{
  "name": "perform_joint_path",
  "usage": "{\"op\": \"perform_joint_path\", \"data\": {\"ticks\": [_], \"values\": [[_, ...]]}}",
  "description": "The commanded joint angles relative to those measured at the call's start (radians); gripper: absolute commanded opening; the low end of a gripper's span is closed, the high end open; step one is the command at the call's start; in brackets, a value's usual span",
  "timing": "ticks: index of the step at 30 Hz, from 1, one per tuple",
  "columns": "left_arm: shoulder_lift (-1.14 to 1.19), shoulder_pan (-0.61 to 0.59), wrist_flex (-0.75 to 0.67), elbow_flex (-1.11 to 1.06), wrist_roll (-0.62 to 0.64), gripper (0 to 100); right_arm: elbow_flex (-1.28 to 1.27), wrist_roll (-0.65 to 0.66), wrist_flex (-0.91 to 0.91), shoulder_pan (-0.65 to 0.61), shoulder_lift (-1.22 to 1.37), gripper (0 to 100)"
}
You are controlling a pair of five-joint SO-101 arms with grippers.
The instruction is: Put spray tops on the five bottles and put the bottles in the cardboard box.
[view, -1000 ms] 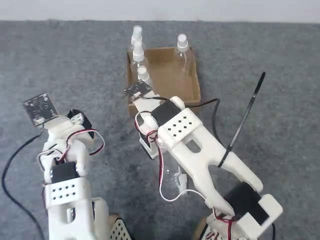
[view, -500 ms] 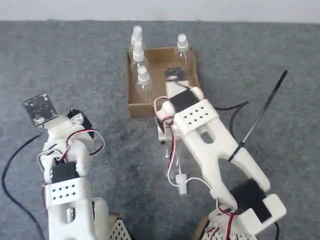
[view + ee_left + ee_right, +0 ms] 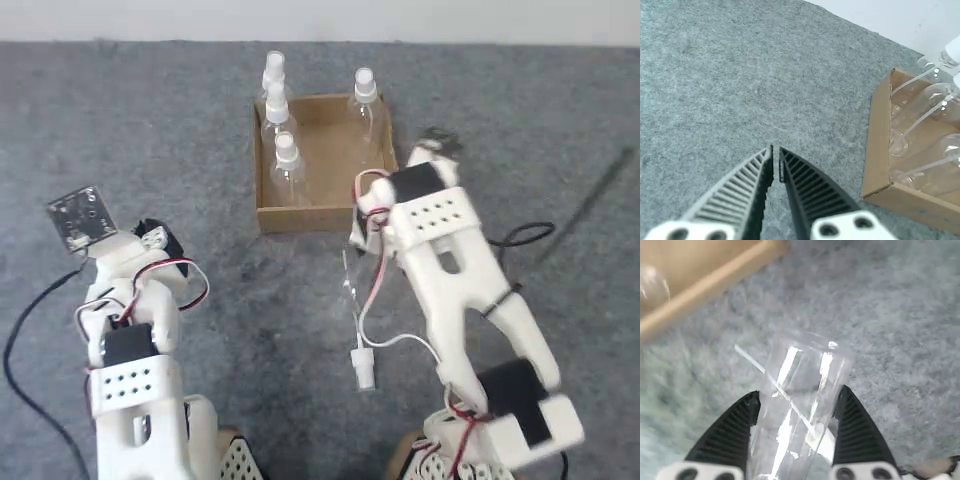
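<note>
The right jaws (image 3: 799, 392) look clamped on a clear bottle (image 3: 805, 365) that runs lengthwise between them, base end leading toward the nearby corner of the cardboard box (image 3: 705, 287). The left jaws (image 3: 776, 149) are nearly closed and empty over the surface (image 3: 715, 75), farther from the box.

Left gripper (image 3: 776, 151) (jaws nearly touching) hangs over grey mat (image 3: 715, 75) near cardboard box (image 3: 879, 150)

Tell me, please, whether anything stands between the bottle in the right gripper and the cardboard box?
Just a spray top's thin straw lies on the carpet between the bottle and the cardboard box; only the box's near wall must be cleared.
</note>
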State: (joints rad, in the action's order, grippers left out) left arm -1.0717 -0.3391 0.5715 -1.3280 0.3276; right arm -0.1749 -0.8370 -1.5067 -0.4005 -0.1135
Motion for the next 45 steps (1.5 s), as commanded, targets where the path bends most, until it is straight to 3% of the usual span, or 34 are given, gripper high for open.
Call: {"op": "perform_joint_path", "data": {"ticks": [1, 21, 36, 42, 45], "values": [[-0.014, -0.008, -0.034, 0.007, -0.012, 1, 0.054, -0.077, -0.004, 0.074, -0.136, 1.4], [-0.014, -0.008, -0.034, 0.007, -0.012, 1, -0.172, -0.391, 0.114, 0.306, -0.179, 1.7], [-0.014, -0.008, -0.034, 0.007, -0.012, 1, -0.321, -0.391, 0.199, 0.337, -0.179, 2.4], [-0.014, -0.008, -0.034, 0.007, -0.012, 1, -0.324, -0.388, 0.194, 0.335, -0.179, 15.0], [-0.014, -0.008, -0.034, 0.007, -0.012, 1, -0.324, -0.388, 0.197, 0.335, -0.179, 16.1]]}}
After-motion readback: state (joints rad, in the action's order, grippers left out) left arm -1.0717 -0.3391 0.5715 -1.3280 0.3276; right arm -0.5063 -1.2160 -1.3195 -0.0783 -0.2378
